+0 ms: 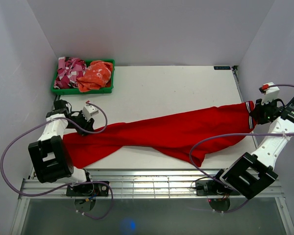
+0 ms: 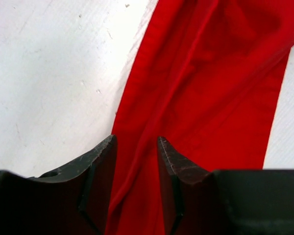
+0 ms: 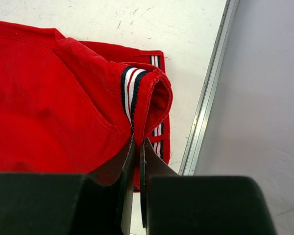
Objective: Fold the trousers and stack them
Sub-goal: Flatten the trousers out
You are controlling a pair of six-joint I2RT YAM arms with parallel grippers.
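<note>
Right tool [image 3: 136, 143] was clamped shut on the striped edge of the trousers [image 3: 54, 107], over by the bench's [image 3: 186, 29] right rim. Left tool [image 2: 135, 141] had cloth between its parted fingers at the other end, couldn't tell if it actually gripped. Trousers lay stretched diagonally across the bench.

The trousers [image 1: 171, 132] lie across the table [image 1: 176, 88], one end between the fingers of the left gripper [image 2: 135, 139], the other between the fingers of the right gripper [image 3: 138, 143], with the table's rail [image 3: 206, 107] just right of those and a bin [image 1: 88, 91] of clothes [image 1: 88, 73] beyond the left fingers.
</note>
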